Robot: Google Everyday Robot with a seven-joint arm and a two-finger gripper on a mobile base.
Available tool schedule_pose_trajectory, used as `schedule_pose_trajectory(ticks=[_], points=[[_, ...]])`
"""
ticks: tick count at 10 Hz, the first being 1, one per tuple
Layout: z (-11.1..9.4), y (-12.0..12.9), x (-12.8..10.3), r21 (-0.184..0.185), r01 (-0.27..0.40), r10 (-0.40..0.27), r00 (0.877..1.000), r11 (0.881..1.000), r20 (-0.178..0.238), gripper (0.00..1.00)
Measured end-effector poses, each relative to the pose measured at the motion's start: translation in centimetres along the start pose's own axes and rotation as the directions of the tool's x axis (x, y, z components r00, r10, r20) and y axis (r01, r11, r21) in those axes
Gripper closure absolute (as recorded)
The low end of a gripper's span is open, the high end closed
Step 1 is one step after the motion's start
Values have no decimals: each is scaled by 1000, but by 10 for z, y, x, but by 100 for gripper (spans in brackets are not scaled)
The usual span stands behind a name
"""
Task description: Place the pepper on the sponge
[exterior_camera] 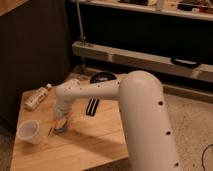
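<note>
My fingers [60, 122] hang at the end of my white arm [85, 91], pointing down just over the sponge [63, 129]. I cannot tell whether they are apart or together. Part of my gripper shows as a thin orange sliver at the sponge's 9 o'clock, low by the table [95, 142]. The clear cup [30, 132] stands further out at 9 o'clock. A bottle [36, 98] lies at 11 and the striped handle [92, 106] at 2.

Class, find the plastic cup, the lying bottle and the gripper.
plastic cup [31, 137]: camera view, its front wall.
bottle [36, 98]: camera view, mid-body.
gripper [62, 125]: camera view, its tip, low over the table beside the cup.
</note>
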Motion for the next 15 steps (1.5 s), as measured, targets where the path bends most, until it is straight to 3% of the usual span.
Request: schedule_pose_trajectory(ticks=[1,4,5,6,8,13,15], points=[[2,1,1,-4,-5,5,1000,1000,2,95],[4,6,9,-8,-39,39,999,999,27,69],[2,8,11,-2,-52,52,998,999,44,59],[-3,12,16,21,-80,78,992,997,97,36],[-3,12,14,20,-76,74,992,997,103,21],[4,7,2,2,-51,50,995,999,86,20],[1,9,5,11,-66,65,993,998,95,20]])
